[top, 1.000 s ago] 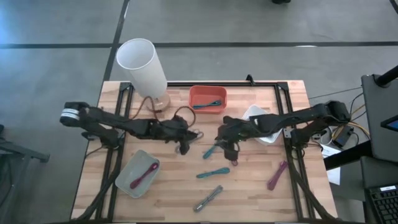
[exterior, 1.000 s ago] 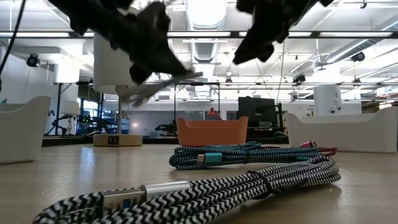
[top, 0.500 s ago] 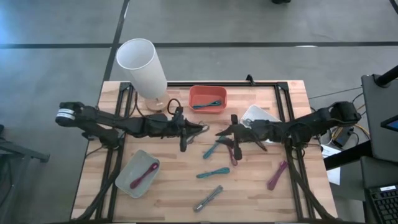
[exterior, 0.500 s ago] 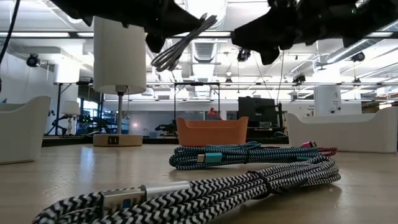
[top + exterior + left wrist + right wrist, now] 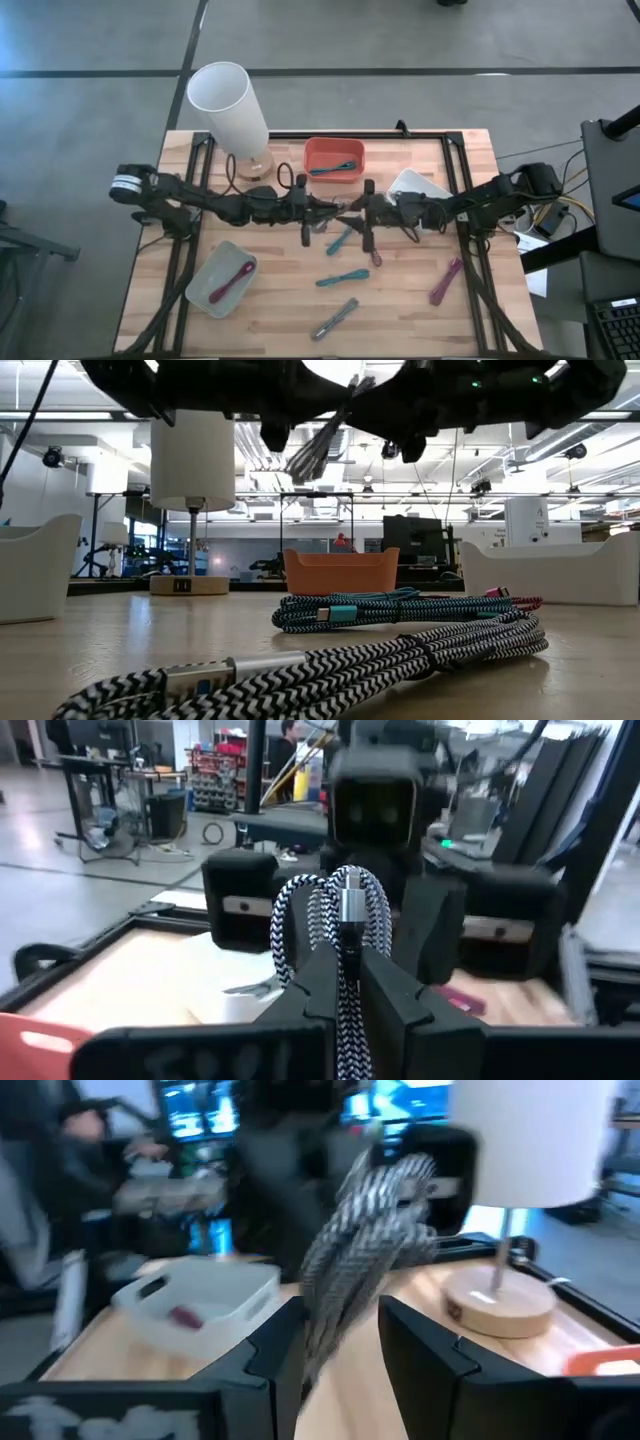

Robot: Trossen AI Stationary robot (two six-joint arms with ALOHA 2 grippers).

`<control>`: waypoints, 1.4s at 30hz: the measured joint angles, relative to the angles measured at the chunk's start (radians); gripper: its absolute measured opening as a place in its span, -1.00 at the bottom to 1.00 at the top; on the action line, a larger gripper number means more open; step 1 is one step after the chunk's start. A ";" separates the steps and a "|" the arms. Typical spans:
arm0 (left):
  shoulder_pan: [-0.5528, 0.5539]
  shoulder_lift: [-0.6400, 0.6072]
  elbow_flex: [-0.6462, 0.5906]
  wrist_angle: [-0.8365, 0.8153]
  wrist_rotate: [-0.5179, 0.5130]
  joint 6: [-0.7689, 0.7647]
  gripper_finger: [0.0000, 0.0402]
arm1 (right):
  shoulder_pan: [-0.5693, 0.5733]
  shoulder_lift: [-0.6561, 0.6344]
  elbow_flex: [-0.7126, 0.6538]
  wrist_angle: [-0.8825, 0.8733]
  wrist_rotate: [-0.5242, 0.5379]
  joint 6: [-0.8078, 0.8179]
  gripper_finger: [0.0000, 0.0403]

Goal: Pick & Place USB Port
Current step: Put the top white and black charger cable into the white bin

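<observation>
Held high above the middle of the worktop (image 5: 250, 300), the black-and-white cable (image 5: 335, 925) sits clamped in the left pincer (image 5: 345, 982) while the right pincer (image 5: 335, 1342), open, straddles its far end, so a mistimed release could drop it.

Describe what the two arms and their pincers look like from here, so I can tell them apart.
Both arms are dark, slim and jointed, mirror images of each other. The left arm carries a white-banded collar near its base. The right arm is dark all along, with cables trailing at its base. The left pincer and right pincer each have two blocky matte-black fingers.
</observation>
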 joint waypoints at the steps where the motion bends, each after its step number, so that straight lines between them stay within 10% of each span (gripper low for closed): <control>1: 0.001 0.006 0.000 0.000 -0.001 0.019 -0.89 | 0.000 0.006 0.007 0.000 0.014 0.006 -0.39; 42: 0.000 0.003 0.000 -0.190 -0.087 0.064 -0.47 | -0.001 0.012 0.020 -0.180 0.101 0.126 -0.90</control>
